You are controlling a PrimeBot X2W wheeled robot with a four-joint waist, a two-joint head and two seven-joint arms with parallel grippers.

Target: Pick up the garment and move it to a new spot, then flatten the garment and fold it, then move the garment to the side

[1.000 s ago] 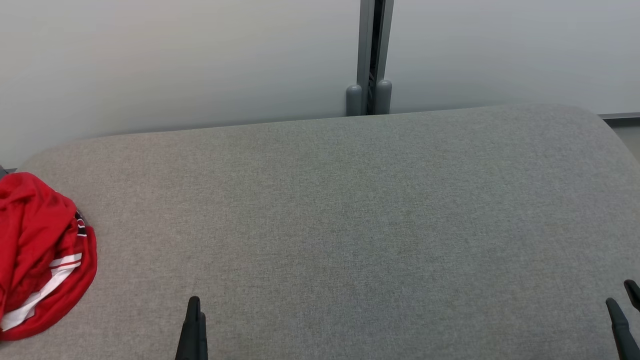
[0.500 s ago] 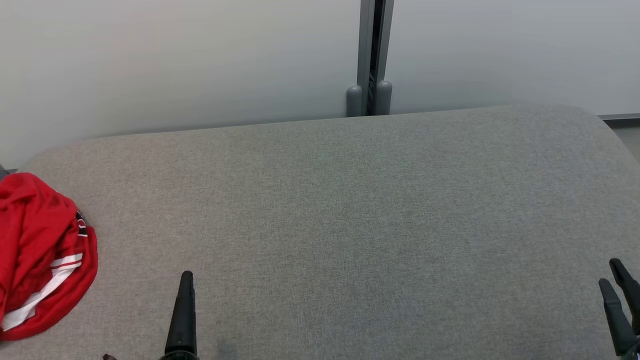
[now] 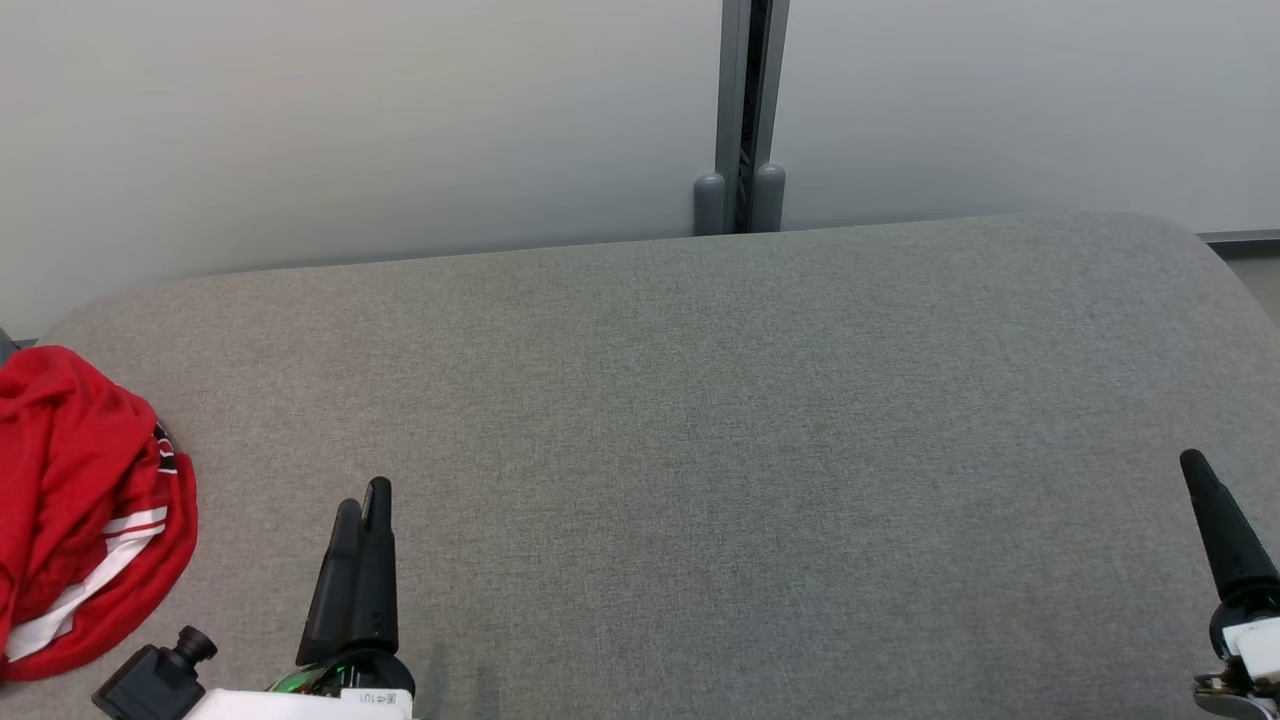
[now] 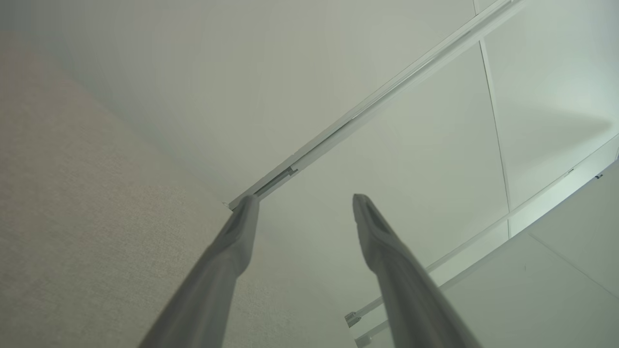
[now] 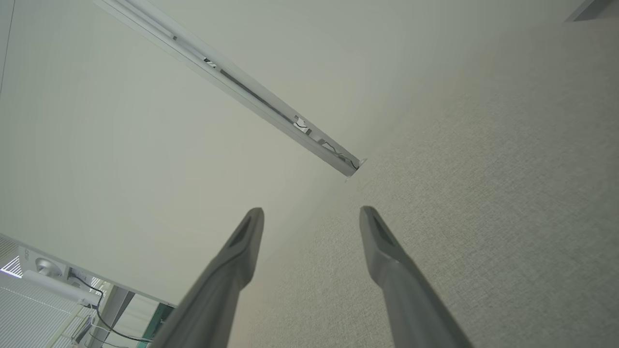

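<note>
While the red garment (image 3: 80, 500) lies crumpled at the left edge of the grey surface (image 3: 700, 430), left gripper (image 4: 305, 197) and right gripper (image 5: 312, 210) hover, fingers spread, empty.

left hand (image 3: 362, 495): two long black tapered fingers (image 3: 376, 570), green glow at base, white label (image 3: 378, 697) with dark print, black knobbed block (image 3: 155, 678) | right hand (image 3: 1195, 470): black tapered finger, white-and-metal base
</note>
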